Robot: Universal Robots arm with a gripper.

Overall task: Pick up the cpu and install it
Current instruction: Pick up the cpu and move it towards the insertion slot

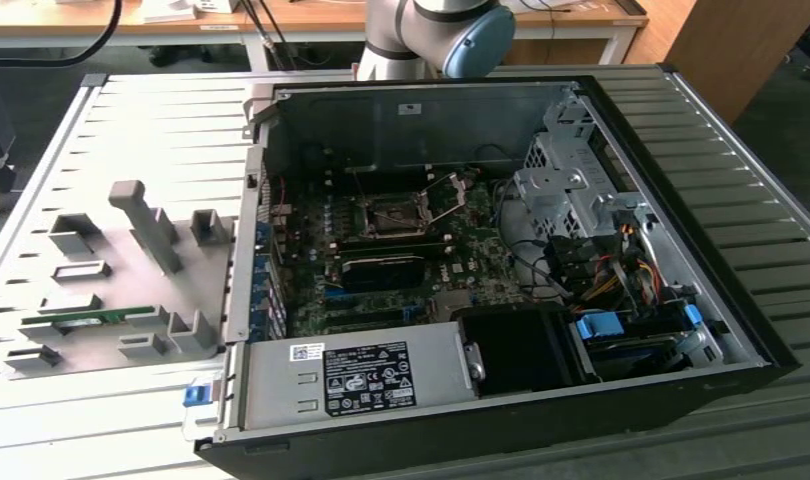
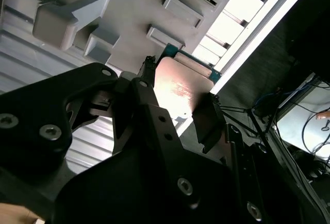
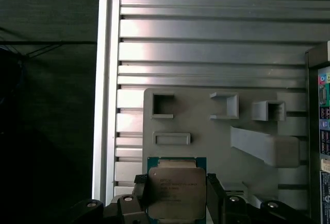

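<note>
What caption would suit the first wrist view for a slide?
The hand grips the cpu by two opposite edges over the grey fixture plate.

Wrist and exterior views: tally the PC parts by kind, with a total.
cpu: 1
memory stick: 1
socket: 1
case: 1
Total: 4
</note>
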